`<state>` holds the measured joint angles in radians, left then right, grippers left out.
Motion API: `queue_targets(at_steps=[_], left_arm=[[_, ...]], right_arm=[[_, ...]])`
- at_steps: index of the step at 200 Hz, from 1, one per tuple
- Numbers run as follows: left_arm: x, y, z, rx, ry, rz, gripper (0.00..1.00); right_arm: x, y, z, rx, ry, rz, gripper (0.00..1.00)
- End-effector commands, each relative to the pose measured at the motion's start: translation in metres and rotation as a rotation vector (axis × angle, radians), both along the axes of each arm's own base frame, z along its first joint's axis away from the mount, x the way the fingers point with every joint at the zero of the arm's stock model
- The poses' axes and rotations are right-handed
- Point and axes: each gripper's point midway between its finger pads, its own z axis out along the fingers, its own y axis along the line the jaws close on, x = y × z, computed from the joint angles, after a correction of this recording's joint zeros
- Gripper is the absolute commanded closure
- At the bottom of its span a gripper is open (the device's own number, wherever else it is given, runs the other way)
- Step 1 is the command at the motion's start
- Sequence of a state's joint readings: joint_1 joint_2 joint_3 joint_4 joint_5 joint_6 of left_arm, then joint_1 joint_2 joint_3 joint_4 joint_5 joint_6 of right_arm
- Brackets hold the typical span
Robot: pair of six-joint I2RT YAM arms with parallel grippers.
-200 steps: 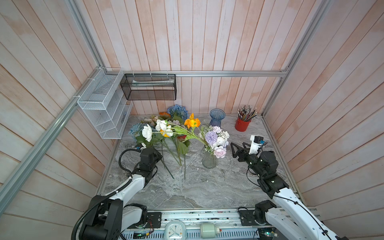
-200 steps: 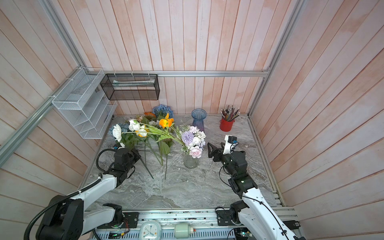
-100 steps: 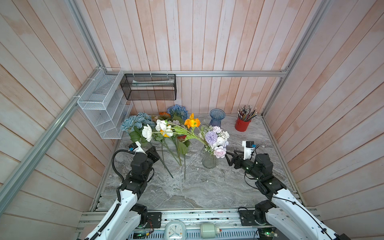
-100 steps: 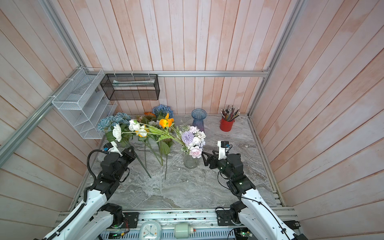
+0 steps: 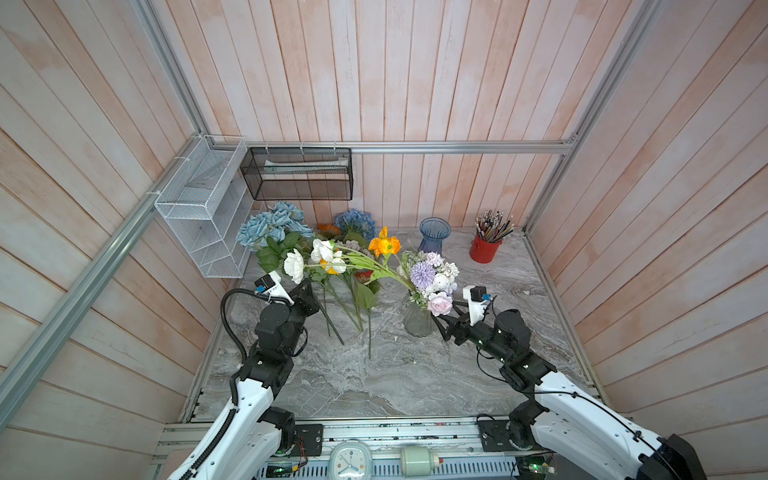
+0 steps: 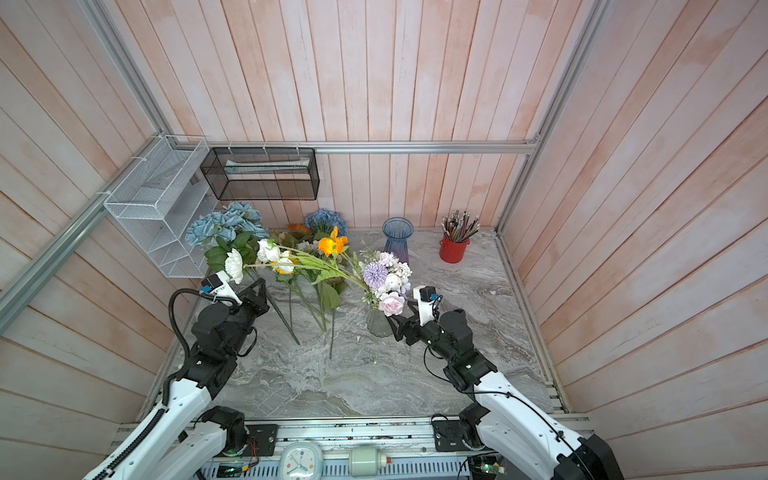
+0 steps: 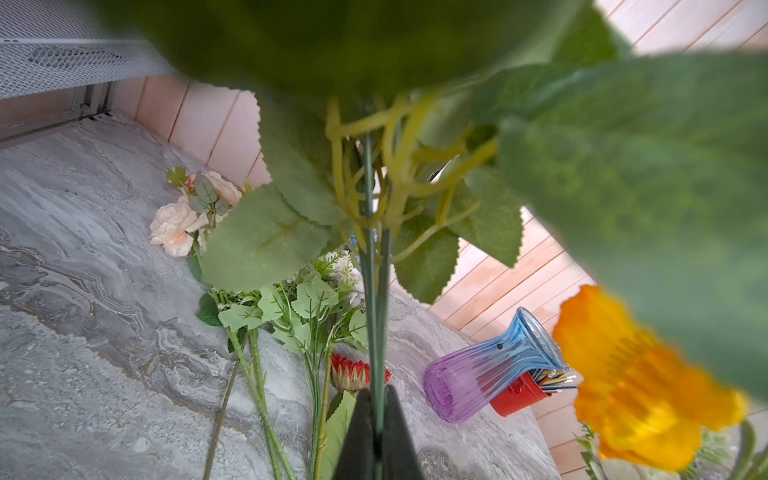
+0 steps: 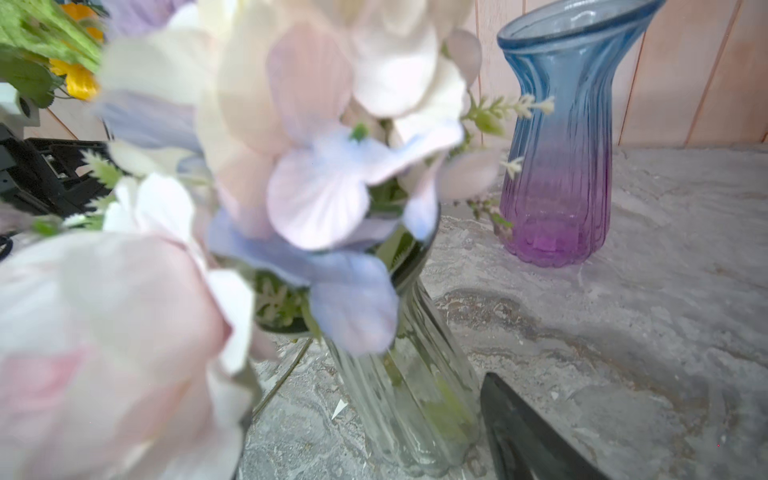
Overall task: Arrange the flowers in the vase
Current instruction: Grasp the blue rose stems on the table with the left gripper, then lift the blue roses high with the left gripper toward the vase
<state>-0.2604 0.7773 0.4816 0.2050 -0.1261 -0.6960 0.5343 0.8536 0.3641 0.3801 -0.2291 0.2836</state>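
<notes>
A bunch of blue roses (image 5: 272,224) is held clear of the table (image 5: 374,382) by the left gripper (image 7: 376,401), whose fingers (image 7: 360,432) are pinched shut on the green stems (image 7: 374,311) low down. The heads are held high near the wire rack (image 5: 199,208), well apart from the clear vase (image 5: 417,326). That vase is stood near the middle of the table and is already filled with lilac and white blossoms (image 5: 432,278) and a leaning spray of poppies (image 5: 384,246). The right gripper (image 5: 442,328) is held well above the table beside the vase with its jaws wide. One finger (image 8: 523,436) is seen just beside the glass, the other is hidden by petals, and contact cannot be told. More flowers (image 5: 353,299) are left lying on the table between the left gripper and the vase.

The step in hand is judged to be the carrying of the roses to the vase while it is steadied. Next, the stem ends must be swung over the crowded mouth and lowered through a gap, with the poppy spray left undisturbed.
</notes>
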Motion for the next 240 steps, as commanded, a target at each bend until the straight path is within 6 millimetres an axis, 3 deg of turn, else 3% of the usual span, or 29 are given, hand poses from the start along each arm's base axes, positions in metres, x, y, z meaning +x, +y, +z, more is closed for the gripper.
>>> queue_targets(at_steps=[1,51,87,126,180,208,240], left_arm=[[0.002,-0.005,0.018,-0.009,-0.067,-0.024,1.0],[-0.001,0.001,0.017,0.03,-0.063,0.0,1.0],[-0.003,0.001,0.032,0.076,-0.1,-0.007,1.0],[-0.016,0.006,0.077,0.174,-0.196,0.01,1.0],[-0.049,0.006,0.161,0.263,-0.376,-0.013,1.0],[-0.071,0.004,0.204,0.282,-0.476,-0.037,1.0],[-0.09,-0.004,0.237,0.269,-0.58,-0.089,1.0]], right_arm=[[0.009,0.006,0.049,0.002,-0.194,0.006,0.13],[0.022,0.01,0.067,-0.02,-0.289,-0.005,0.12],[0.033,0.023,0.071,-0.067,-0.315,0.033,0.11],[0.041,0.028,0.078,-0.071,-0.343,0.044,0.05],[0.055,0.025,0.074,-0.057,-0.318,0.005,0.04],[0.058,0.016,0.086,0.015,-0.323,-0.035,0.06],[0.053,0.015,0.1,0.073,-0.37,-0.03,0.09]])
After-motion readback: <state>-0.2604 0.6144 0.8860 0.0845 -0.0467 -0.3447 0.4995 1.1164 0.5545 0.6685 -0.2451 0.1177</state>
